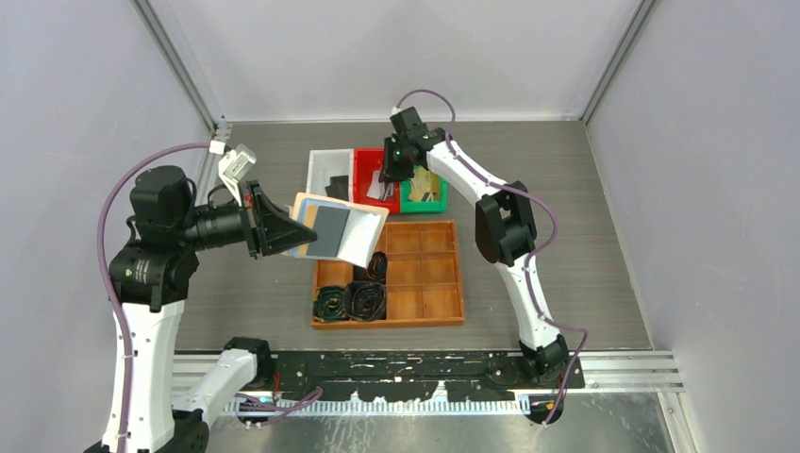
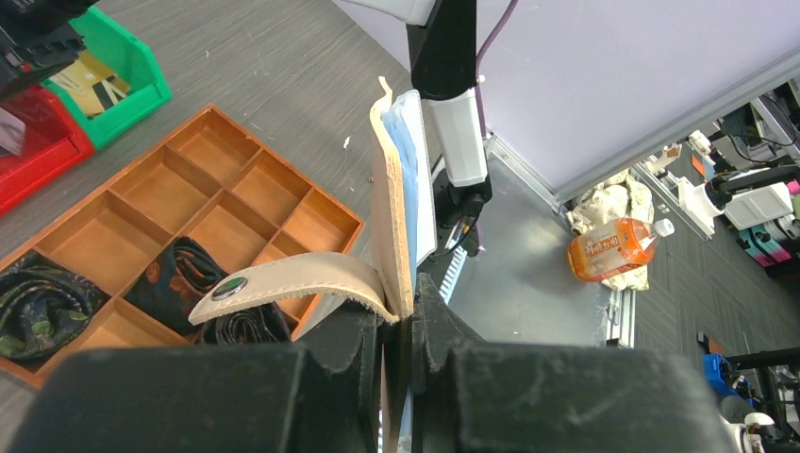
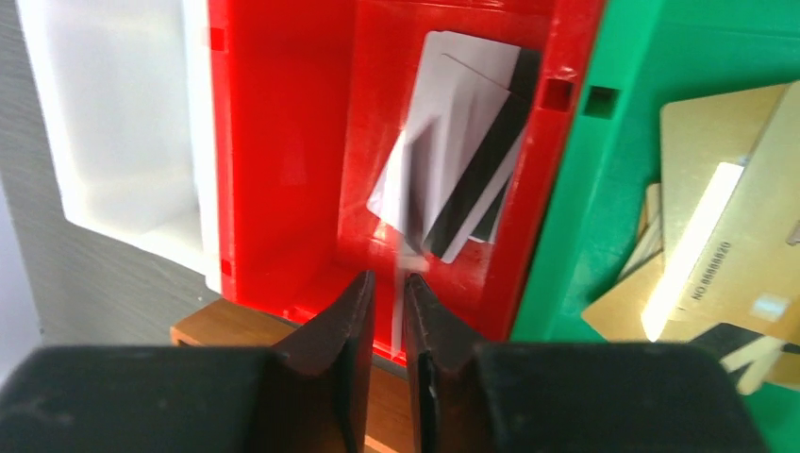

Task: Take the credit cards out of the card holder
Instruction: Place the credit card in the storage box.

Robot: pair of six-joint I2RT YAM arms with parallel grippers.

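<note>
While left claw (image 2: 400, 326) clamps card holder (image 2: 390, 208), right claw (image 3: 389, 294) slightly open — see wrist view.

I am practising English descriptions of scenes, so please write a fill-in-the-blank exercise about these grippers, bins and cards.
1. The left gripper is shut on the ____.
2. The gold cards lie in the ____.
3. The right gripper hangs over the ____.
Missing words: card holder; green bin; red bin.

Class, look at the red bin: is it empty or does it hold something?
Not empty. The right wrist view shows white cards, one black-striped, lying inside the red bin.
</note>
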